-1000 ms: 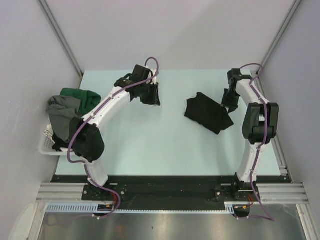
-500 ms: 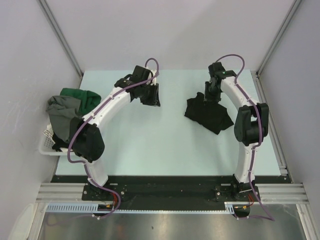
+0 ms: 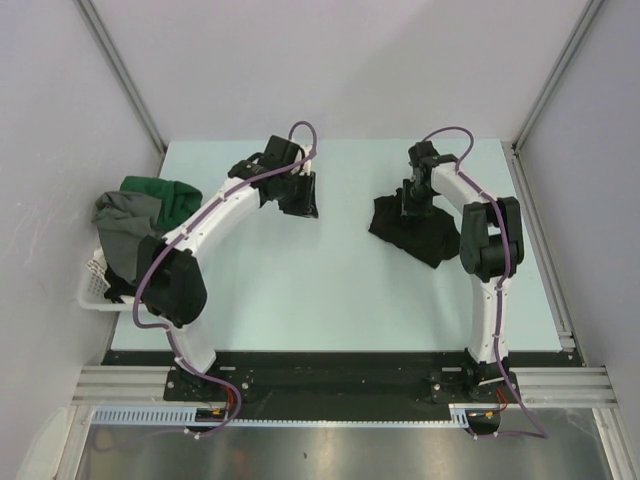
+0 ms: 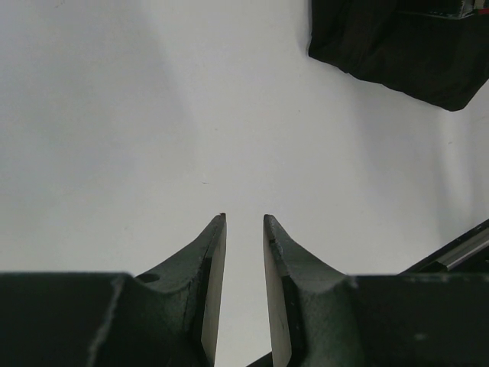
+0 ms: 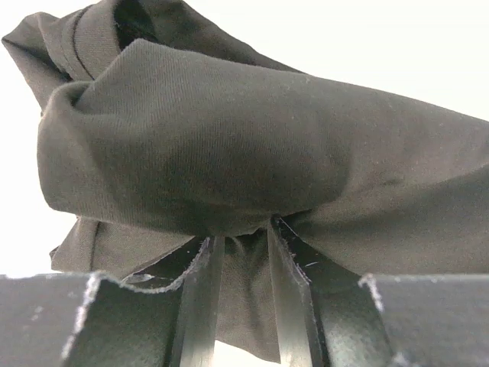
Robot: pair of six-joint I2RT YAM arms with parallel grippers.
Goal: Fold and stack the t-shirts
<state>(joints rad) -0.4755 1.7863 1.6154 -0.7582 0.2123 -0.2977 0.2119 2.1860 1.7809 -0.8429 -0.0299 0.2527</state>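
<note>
1. Table [image 3: 330,280]: pale surface. The top view shows all of it. Each wrist view shows only a small patch.

2. Arms: the left arm [image 3: 215,215] curves from its base up toward the table's middle. The right arm [image 3: 485,240] reaches up and bends left over the far right part of the table. Neither arm appears in the wrist views.

3. Basket [image 3: 92,290]: white and slatted, at the table's left edge. It appears in the top view only. A green shirt [image 3: 150,190] lies on top of the pile in it. A grey shirt [image 3: 125,210] lies beneath that, and dark cloth hangs below.

4. Black shirt [image 3: 420,235]: lies crumpled on the table right of centre, well apart from the basket. In the top view it reads as a flat dark patch. The right wrist view shows its surface [image 5: 229,153] as thick rolled folds rising above the fingers. The left wrist view shows only one edge of it [image 4: 397,46], in the upper right corner.

5. Right gripper [image 3: 412,200]: sits on the shirt's far edge. The top view does not show the jaws. In the right wrist view the gripper [image 5: 241,241] has its fingers still parted over the black shirt, not yet pinching it.

6. Left gripper [image 3: 305,200]: above bare table, left of the shirt and apart from it. In the left wrist view the gripper [image 4: 244,222] has its jaws slightly parted, with nothing between them.
</note>
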